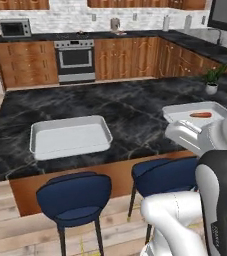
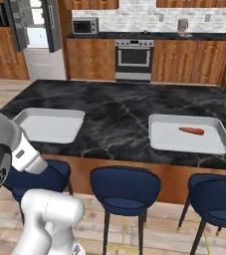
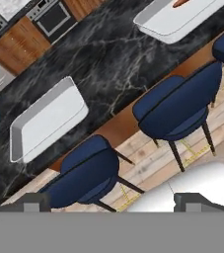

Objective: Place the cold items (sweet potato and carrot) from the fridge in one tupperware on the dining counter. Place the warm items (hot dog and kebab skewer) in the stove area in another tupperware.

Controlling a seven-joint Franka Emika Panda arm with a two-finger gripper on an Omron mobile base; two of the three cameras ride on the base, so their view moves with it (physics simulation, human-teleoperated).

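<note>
Two white tupperware trays sit well apart on the dark marble counter [image 2: 114, 114]: the left tupperware [image 2: 50, 124] holds nothing, while the right tupperware [image 2: 189, 133] has the carrot [image 2: 191, 131] lying in it. Three blue stools [image 2: 125, 190] stand along the near side. Above the stools, the fingers [image 3: 111, 201] are spread wide apart, holding nothing.

Carrot in one tupperware, the other bare.
The orange carrot [image 2: 191, 131] lies flat inside the right white tupperware [image 2: 160, 141]; the left tupperware [image 2: 32, 133] sits well apart.
</note>
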